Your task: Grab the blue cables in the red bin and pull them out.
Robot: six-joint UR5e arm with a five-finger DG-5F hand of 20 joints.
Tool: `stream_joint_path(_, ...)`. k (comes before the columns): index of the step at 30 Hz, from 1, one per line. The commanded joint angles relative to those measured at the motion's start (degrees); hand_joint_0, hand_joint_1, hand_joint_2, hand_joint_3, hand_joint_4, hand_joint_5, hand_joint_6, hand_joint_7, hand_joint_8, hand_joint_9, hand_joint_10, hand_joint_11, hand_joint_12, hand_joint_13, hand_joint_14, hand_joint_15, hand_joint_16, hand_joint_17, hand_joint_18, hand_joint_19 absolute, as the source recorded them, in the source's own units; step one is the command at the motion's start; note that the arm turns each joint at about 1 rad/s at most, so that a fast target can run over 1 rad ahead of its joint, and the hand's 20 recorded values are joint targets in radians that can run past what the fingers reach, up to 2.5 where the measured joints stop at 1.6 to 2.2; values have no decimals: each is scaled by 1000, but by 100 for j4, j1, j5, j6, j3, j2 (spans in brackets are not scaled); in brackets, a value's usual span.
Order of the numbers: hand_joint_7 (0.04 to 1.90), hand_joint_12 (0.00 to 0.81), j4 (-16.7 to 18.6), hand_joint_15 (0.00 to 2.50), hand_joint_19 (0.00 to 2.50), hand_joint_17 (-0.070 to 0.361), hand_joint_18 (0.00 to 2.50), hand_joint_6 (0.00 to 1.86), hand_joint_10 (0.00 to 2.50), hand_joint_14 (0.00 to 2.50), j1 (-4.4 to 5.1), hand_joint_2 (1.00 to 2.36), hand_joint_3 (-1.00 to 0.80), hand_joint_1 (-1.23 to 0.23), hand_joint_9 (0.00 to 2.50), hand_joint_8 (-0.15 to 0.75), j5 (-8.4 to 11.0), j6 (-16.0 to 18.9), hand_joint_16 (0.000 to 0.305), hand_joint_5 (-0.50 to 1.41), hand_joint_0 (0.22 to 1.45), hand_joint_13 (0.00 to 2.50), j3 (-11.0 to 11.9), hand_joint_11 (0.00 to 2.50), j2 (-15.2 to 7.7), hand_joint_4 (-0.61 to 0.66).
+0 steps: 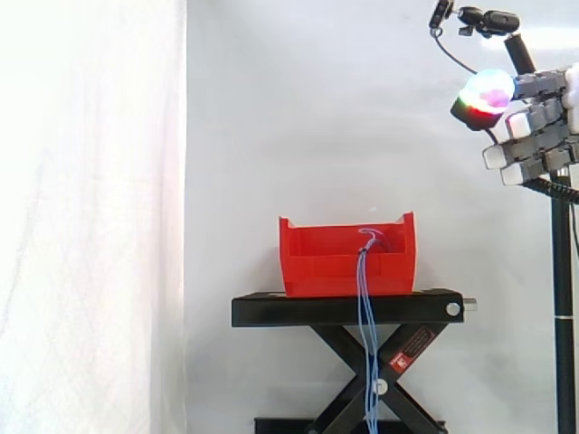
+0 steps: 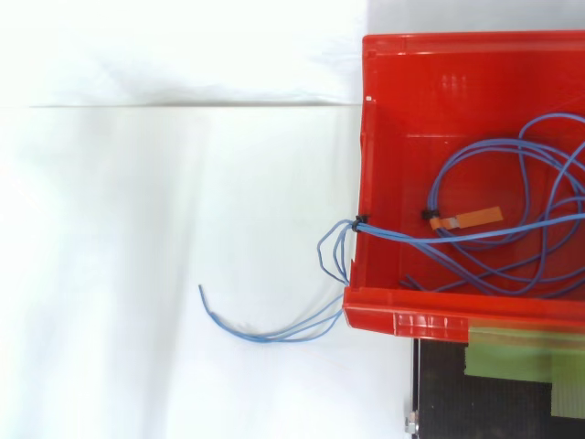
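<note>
Closest to the side camera, a bunch of blue cables (image 1: 365, 344) hangs over the front wall of the red bin (image 1: 317, 262) and drops past the black scissor stand (image 1: 344, 309). From above, a black tie (image 2: 360, 219) gathers the strands where they cross the rim, and their loose ends trail outside. Inside the bin the rest lies in slack overlapping loops, one carrying a small orange tag (image 2: 477, 217). The cables look thin, light and limp, likely to slide through a loose grasp and to snag on each other. The tied bunch at the rim seems the surest place to take hold, since one pinch there would catch every strand. A red and white sticker (image 1: 412, 348) on the stand's leg has print too small to read. Farther off, high and to the right, well apart from the bin, the hand (image 1: 534, 122) hovers released and empty before the plain light wall.
</note>
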Motion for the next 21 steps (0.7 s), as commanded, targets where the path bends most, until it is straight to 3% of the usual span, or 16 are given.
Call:
stream_joint_path(1, 234, 362, 0, 193, 288, 122, 297, 8, 7, 7, -1, 1000, -1000, -873, 713, 280, 21, 2, 54, 524, 717, 427, 3, 215, 0, 201)
stream_joint_path(16, 231, 362, -9, 192, 293, 121, 316, 8, 9, 7, -1, 1000, -1000, -874, 714, 281, 12, 2, 54, 524, 721, 438, -6, 217, 0, 201)
stream_joint_path(21, 235, 361, -185, 198, 296, 121, 320, 8, 8, 9, -1, 1000, -1000, -875, 716, 280, 21, -138, 54, 525, 722, 439, -6, 224, 26, 203)
